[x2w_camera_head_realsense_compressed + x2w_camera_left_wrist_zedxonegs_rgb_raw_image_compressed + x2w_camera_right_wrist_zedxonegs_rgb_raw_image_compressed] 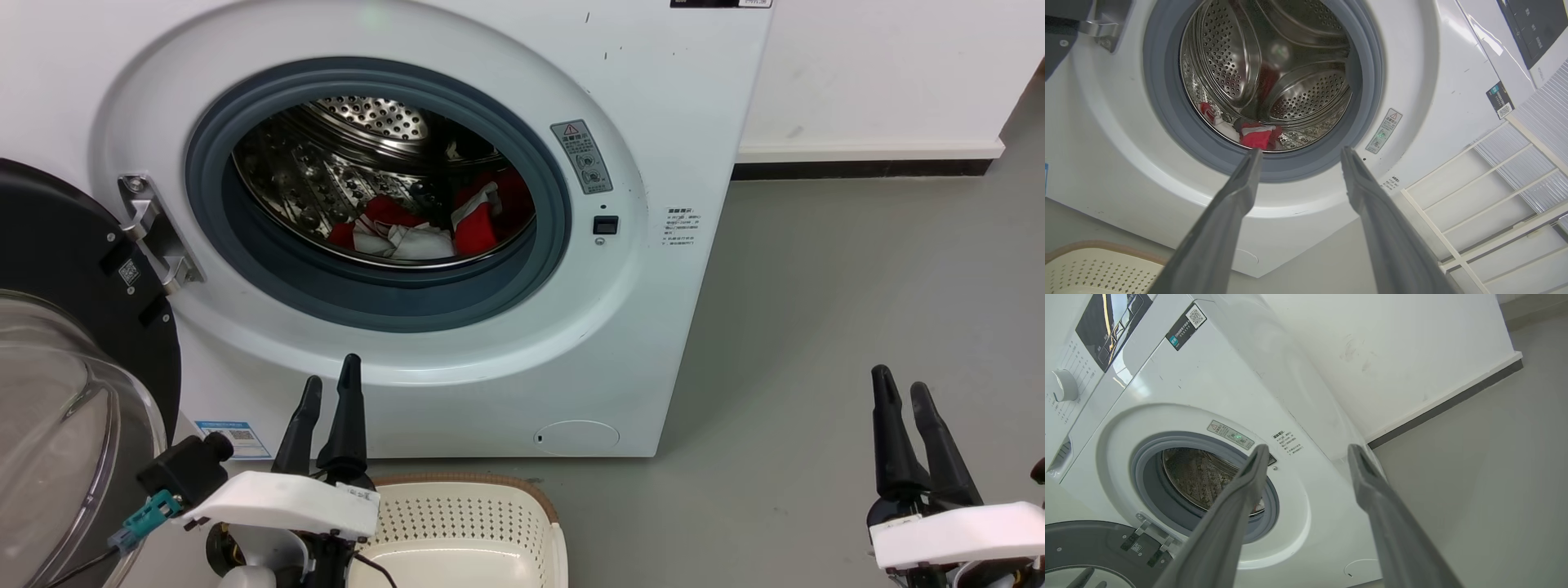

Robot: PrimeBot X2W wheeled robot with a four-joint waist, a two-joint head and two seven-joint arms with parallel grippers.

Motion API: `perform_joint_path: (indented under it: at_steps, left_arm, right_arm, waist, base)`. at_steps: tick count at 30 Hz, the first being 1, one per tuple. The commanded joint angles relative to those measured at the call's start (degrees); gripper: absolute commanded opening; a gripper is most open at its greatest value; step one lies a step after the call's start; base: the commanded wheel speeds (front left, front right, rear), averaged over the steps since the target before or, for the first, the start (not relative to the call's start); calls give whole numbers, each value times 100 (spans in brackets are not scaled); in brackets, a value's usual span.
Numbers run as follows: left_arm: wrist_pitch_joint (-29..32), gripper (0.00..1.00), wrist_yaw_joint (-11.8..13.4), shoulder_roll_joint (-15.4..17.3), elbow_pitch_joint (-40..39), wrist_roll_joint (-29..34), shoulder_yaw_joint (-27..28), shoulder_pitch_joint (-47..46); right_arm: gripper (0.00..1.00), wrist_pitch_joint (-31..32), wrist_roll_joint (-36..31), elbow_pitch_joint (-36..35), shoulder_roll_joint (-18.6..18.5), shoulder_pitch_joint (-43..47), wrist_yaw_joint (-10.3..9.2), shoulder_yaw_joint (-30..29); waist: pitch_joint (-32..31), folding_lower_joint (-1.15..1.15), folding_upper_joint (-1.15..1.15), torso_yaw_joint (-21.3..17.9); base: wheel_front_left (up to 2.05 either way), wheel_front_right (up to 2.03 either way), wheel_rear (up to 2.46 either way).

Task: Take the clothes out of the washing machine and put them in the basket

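I reckon I'm at square one here. The clothes (pixel 424 224), red and white, lie heaped low in the drum of the washing machine (pixel 653 269), whose door (pixel 57 269) is swung open. The basket (pixel 465 514) sits on the floor in front, with no garment in the part I can see. My left hand (pixel 332 369) and right hand (pixel 899 380) are both spread and holding nothing. The warning sticker (pixel 581 155) and blue label (pixel 233 437) have print too small to read.
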Motion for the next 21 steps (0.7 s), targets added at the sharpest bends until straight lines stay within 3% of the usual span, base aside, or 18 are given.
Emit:
perform_joint_path:
  at_steps: [1, 21]
  left_arm:
    - [-61, 100, 32, 18, -97, 187, -40, -20]
    - [-378, 100, 201, 16, -118, 1631, -269, 36]
  right_arm:
    - [100, -57, -219, -117, -20, 11, 2, 8]
    - [100, -381, -1773, -194, -19, 217, 1, 15]
  waist:
    - [1, 0, 0, 4]
    - [4, 0, 0, 38]
  base:
    - [0, 0, 0]
    - [0, 0, 0]
